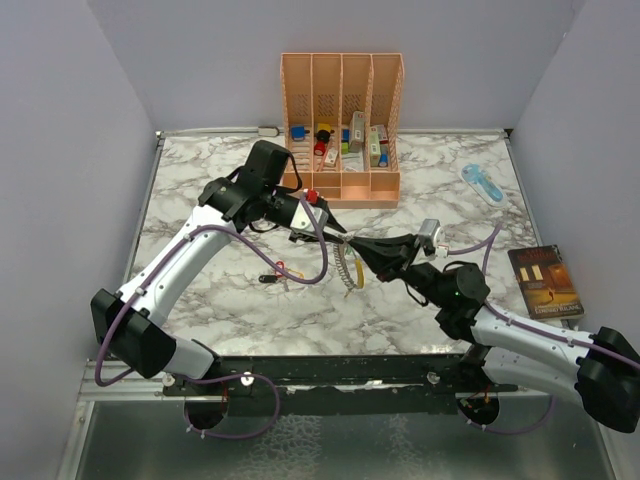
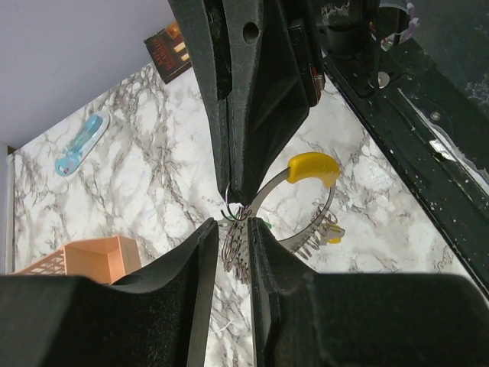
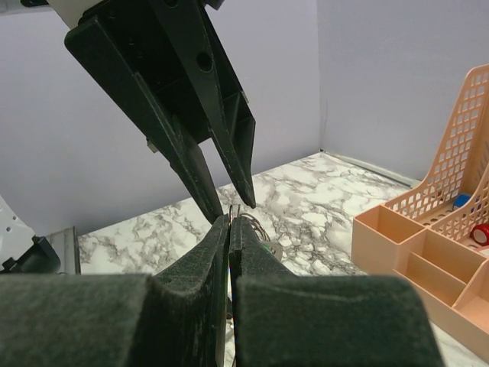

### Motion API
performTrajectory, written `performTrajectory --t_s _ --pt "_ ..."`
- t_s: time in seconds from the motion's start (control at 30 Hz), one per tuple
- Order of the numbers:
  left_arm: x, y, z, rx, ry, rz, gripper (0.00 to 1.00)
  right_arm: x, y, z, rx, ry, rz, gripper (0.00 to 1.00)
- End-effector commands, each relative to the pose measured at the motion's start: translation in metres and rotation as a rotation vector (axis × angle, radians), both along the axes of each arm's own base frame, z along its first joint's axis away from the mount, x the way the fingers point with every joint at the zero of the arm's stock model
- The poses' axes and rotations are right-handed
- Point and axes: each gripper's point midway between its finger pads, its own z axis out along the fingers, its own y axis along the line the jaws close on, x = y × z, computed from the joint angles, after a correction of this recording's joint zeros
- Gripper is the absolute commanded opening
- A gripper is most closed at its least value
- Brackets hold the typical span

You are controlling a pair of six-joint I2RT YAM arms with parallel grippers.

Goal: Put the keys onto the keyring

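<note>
My two grippers meet tip to tip above the table's middle. My right gripper (image 1: 358,243) (image 3: 235,220) is shut on the keyring (image 1: 348,270). In the left wrist view the keyring's silvery band, yellow band (image 2: 313,168) and chain with a small yellow tag (image 2: 330,231) hang from it. My left gripper (image 1: 338,233) (image 2: 234,225) is part open near a cluster of wire rings (image 2: 233,248) with a bit of green tag (image 2: 260,224) beside them. A red-tagged key (image 1: 279,269) lies on the marble to the left, away from both grippers. A black-headed and a yellow-headed key lie beside it.
A peach desk organizer (image 1: 342,130) with small items stands at the back centre. A light-blue gadget (image 1: 482,183) lies at the back right. A book (image 1: 544,282) lies at the right edge. Grey walls enclose the table.
</note>
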Motion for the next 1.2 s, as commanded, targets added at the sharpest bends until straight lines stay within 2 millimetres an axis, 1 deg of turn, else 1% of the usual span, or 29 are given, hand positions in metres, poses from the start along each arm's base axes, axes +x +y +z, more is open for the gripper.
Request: performTrajectory --t_s 0.0,0.13,0.3,0.37,0.47,0.5,0.73,0.8,0.97,1.17 --pt "-0.0046 -0.0029 0.0038 -0.029 0.021 -0.033 0.26 -0.0061 0.0025 0.0219 0.029 -0.055 0.025 0.02" --pt "-0.0028 -0.0047 0.0021 -0.03 0.029 -0.028 0.3 -0.0062 0.0043 0.0207 0.022 -0.053 0.032 0.02" --pt "-0.0031 -0.007 0.001 -0.033 0.041 -0.029 0.29 -0.007 0.0052 0.0219 0.021 -0.057 0.037 0.02" --pt "-0.0035 -0.0073 0.0012 -0.035 0.045 -0.032 0.24 -0.0068 0.0047 0.0222 0.02 -0.059 0.034 0.02" --pt "-0.0038 -0.0071 -0.0001 -0.033 0.05 -0.031 0.03 -0.0066 0.0042 0.0225 0.017 -0.061 0.031 0.02" --pt "-0.0043 -0.0071 0.0001 -0.034 0.053 -0.033 0.0 -0.0067 0.0043 0.0215 0.015 -0.059 0.031 0.02" --pt "-0.005 -0.0089 0.0025 -0.046 0.08 -0.03 0.01 -0.0059 0.0036 0.0204 0.014 -0.056 0.026 0.02" --pt "-0.0054 -0.0092 0.0033 -0.049 0.085 -0.032 0.09 -0.0058 0.003 0.0205 0.015 -0.056 0.023 0.02" --pt "-0.0049 -0.0085 0.0035 -0.045 0.081 -0.025 0.2 -0.0059 0.0017 0.0215 0.012 -0.059 0.018 0.02" --pt "-0.0052 -0.0086 0.0073 -0.053 0.072 -0.027 0.21 -0.0059 0.0019 0.0204 0.01 -0.057 0.019 0.02"
